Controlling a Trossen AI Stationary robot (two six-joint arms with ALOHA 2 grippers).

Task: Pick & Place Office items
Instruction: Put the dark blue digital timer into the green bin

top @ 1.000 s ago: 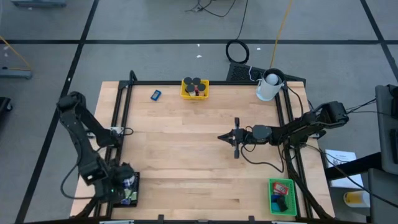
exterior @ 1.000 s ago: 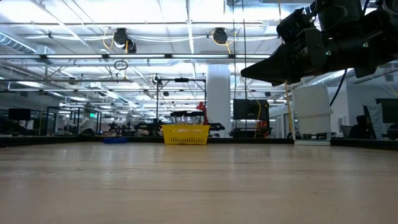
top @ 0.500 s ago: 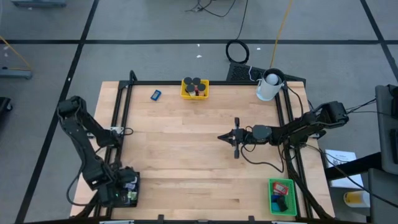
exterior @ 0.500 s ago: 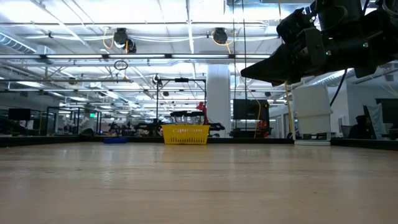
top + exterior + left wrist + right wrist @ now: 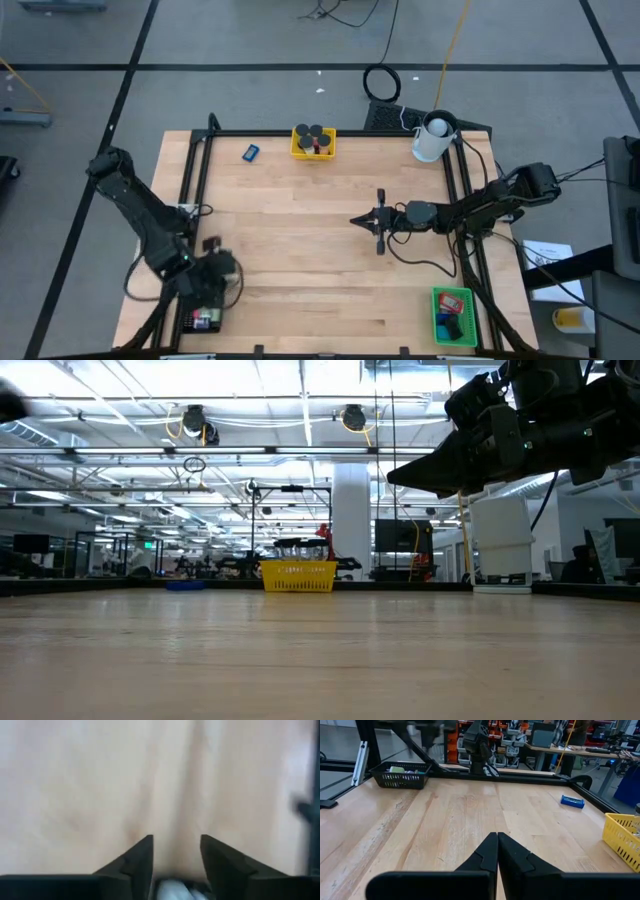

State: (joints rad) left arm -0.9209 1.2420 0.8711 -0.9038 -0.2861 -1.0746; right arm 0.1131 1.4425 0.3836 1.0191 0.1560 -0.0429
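High view: the left arm bends down over the near left part of the light wooden table point(image 5: 300, 240), its left gripper point(image 5: 222, 268) hanging just beyond the black mesh tray point(image 5: 200, 318) at the near left corner. In the left wrist view its two dark fingers point(image 5: 137, 862) stand apart with bare wood showing between the tips; a pale thing sits low between them, too blurred to name, so I cannot tell whether it is held.

The right arm reaches in from the right edge and lies stretched toward the middle of the table, the right gripper point(image 5: 358, 220) pointing left with its tips pressed together and holding nothing, which the right wrist view confirms.

A small blue block point(image 5: 251, 152) lies alone on the wood near the far left. To its right, at the far edge, the yellow mesh tray point(image 5: 313, 152) holds black round caps point(image 5: 308, 132). The white cylindrical cup point(image 5: 432, 138) stands at the far right corner. The green mesh tray point(image 5: 455, 316) at the near right corner holds several small coloured pieces. A few small items lie in the black tray too.
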